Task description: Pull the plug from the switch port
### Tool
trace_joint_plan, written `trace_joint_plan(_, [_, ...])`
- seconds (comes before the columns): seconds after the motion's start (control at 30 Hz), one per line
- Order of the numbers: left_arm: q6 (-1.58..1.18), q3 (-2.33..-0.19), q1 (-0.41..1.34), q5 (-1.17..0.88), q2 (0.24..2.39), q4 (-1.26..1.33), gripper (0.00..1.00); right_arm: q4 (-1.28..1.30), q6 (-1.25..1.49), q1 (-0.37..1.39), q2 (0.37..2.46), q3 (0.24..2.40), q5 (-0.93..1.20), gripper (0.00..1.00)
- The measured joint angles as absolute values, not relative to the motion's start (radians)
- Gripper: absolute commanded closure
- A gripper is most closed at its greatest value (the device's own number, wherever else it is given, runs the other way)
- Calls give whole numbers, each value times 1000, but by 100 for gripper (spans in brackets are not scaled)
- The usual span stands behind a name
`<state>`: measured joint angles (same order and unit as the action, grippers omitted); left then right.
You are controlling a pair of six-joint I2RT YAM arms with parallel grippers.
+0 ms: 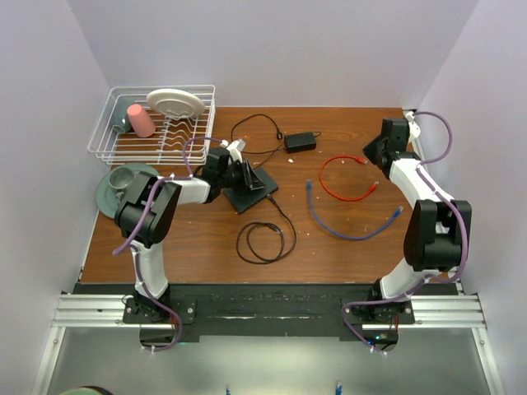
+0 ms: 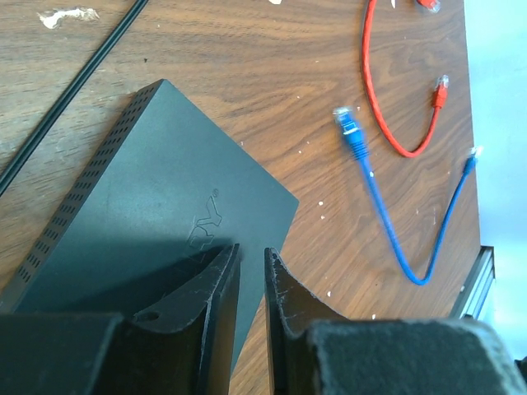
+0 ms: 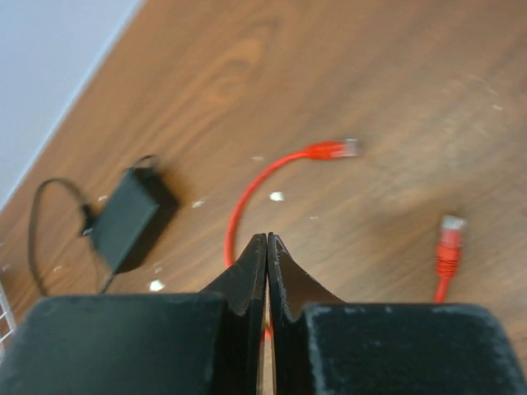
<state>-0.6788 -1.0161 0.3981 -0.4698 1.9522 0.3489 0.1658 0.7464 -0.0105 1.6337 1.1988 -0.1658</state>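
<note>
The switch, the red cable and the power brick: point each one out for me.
switch [image 2: 165, 214]: left wrist view, middle of its flat top.
red cable [image 3: 317, 151]: right wrist view, its connector end.
power brick [image 1: 300, 141]: top external view, middle of its body.

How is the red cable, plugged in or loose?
Loose. The red cable lies on the table with both plugs bare, touching no socket.

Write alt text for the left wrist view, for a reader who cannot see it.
The left gripper, its jaws a narrow gap apart, is at one edge of the flat black switch on a wooden table; whether it grips is unclear. To the right lie a blue cable and a red cable.
</note>
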Motion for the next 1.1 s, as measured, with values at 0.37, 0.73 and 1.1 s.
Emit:
trace_joint_plan(0.37, [-696,-1016,398,-483,1962,373,76,18,768,127,1593,1159,-1,41])
trace_joint_plan(0.73, [-694,-1003,398,-480,1951,368,75,-392,882,300,1564,773,329,44])
trace_joint_plan(1.1, [-687,-967,398,-464,1914,349,76,-601,886,451,1768,757,464,49])
